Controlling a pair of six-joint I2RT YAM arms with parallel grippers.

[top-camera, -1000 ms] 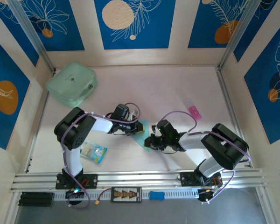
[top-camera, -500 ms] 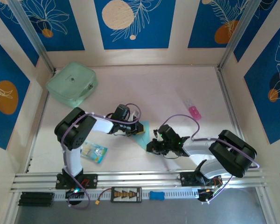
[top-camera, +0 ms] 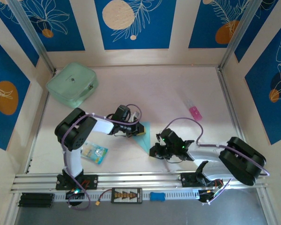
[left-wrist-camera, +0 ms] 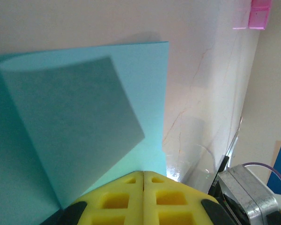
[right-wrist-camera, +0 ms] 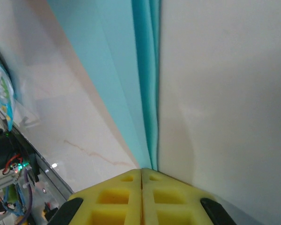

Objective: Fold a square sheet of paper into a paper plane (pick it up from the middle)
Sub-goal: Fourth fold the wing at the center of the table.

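Paper plane (top-camera: 144, 138) pinched by closed left gripper (left-wrist-camera: 144, 174) and closed right gripper (right-wrist-camera: 141, 171), packet (top-camera: 93, 152) nearby.

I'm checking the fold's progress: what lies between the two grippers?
The folded light-blue paper, seen in the top view, stretches between them: the left gripper is shut on one edge, the right gripper on its near tip.

A: Any words or numbers to read here?

B: None I can make out. The small blue-and-white packet (top-camera: 94, 152) on the desk (top-camera: 168, 89) carries print, but from above it is too small to read.

A: And from the right wrist?

B: Its edge shows there, blurred, with no legible letters. The wall panels (top-camera: 131, 23) bear leaf drawings, not lettering.
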